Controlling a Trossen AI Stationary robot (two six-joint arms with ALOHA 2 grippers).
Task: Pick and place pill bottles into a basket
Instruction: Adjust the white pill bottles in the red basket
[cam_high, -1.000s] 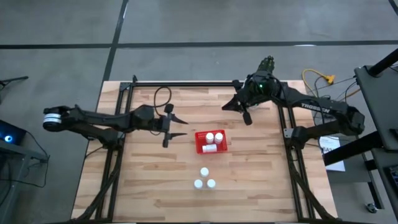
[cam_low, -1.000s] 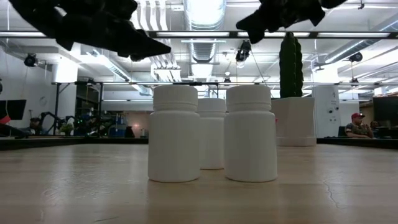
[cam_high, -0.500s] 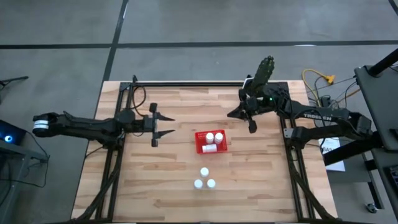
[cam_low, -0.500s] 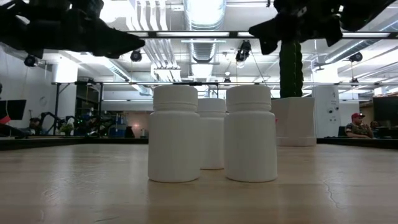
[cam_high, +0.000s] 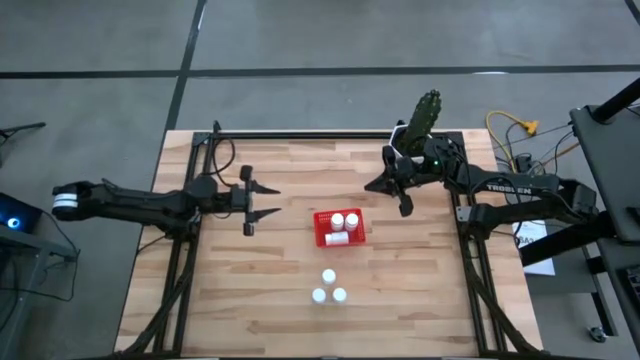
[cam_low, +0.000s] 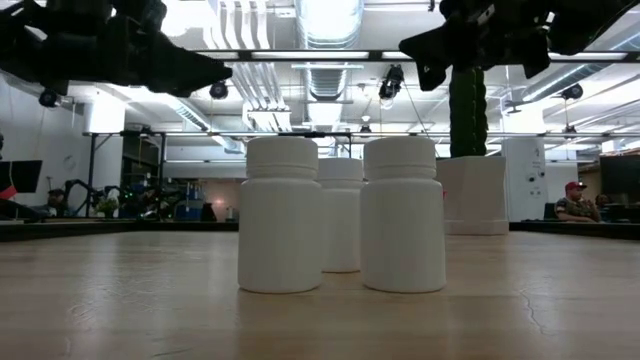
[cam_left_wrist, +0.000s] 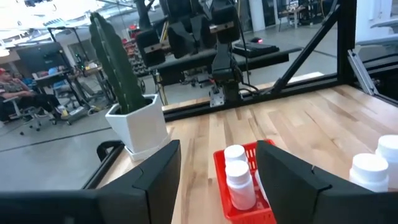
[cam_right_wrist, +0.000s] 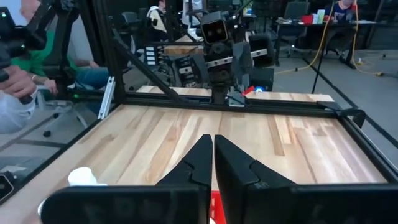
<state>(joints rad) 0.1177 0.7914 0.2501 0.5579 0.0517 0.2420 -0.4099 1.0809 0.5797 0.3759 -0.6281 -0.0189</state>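
The red basket (cam_high: 322, 231) stands mid-table and holds three white pill bottles: two upright (cam_high: 345, 219) and one lying (cam_high: 337, 238). It also shows in the left wrist view (cam_left_wrist: 222, 167). Three more bottles (cam_high: 329, 288) stand on their bases in a cluster nearer the front edge, and they fill the low view (cam_low: 340, 212). My left gripper (cam_high: 274, 200) hovers open and empty to the left of the basket, its fingers (cam_left_wrist: 155, 174) pointing toward it. My right gripper (cam_high: 380, 185) hovers shut and empty to the far right of the basket, and its fingers (cam_right_wrist: 202, 155) lie together.
A green cactus in a white pot (cam_high: 420, 120) stands at the far right of the table, close behind my right gripper; it also shows in the left wrist view (cam_left_wrist: 134, 118). Black frame rails (cam_high: 300, 134) run along the far and side edges. People sit in the room beyond.
My left gripper has drawn back from the basket toward the table's left edge, staying open. My right gripper has shifted a little toward the near edge, uncovering the cactus. Both have been almost still for the last half second. The bottles and basket have not moved.
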